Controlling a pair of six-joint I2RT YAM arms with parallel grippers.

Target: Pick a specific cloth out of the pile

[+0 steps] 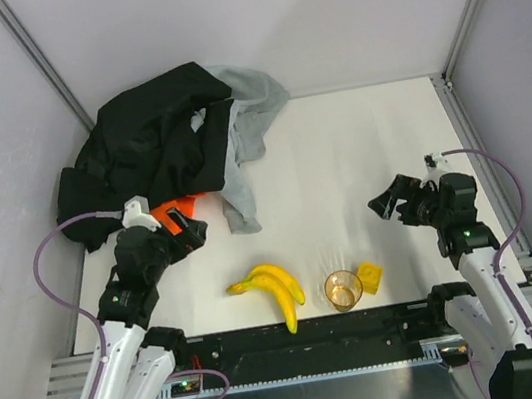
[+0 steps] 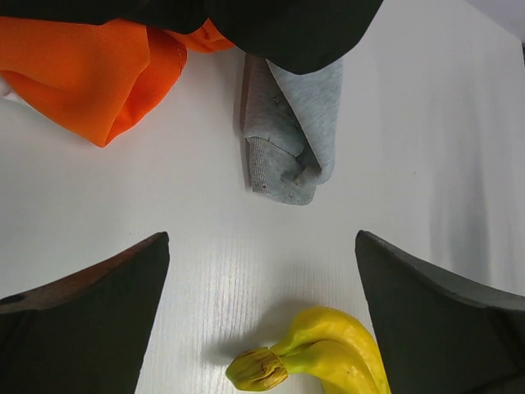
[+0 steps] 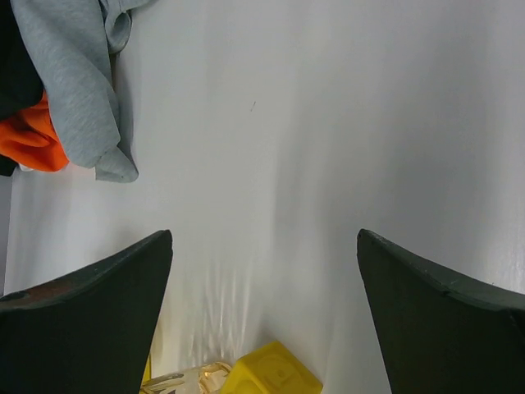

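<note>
White table [image 1: 360,154] seen from above, with 2 robot arms at its near edge. The pile [image 1: 188,156] fills the far left corner. A large black garment [image 1: 141,143] lies on top. A long grey cloth [image 1: 240,153] trails out from under its right side toward the middle of the table. A bright orange cloth [image 1: 173,212] pokes out at the near edge.

A small light grey patch shows among the black folds near the top of the heap. In the left wrist view a sliver of white sits at the left edge beside the orange fabric, too little to identify.

The left gripper [image 1: 189,234] is at the near edge of the pile, just beside the orange cloth. Its wrist view shows its 2 dark fingers [image 2: 90,312] spread wide with nothing between them. Ahead of them lie the orange fabric [image 2: 98,74] and the cuffed end of the grey cloth [image 2: 291,148].

The right gripper [image 1: 388,202] is well apart from the pile, over bare table on the right. Its fingers [image 3: 90,312] are also spread wide and hold nothing.

Near the front edge, between the arms, lie 2 yellow bananas [image 1: 276,289]. To their right stands a clear glass [image 1: 342,290] with a small yellow block [image 1: 370,275] just beside it. The bananas [image 2: 316,357] appear just below the left gripper's spread fingers in its wrist view.
</note>
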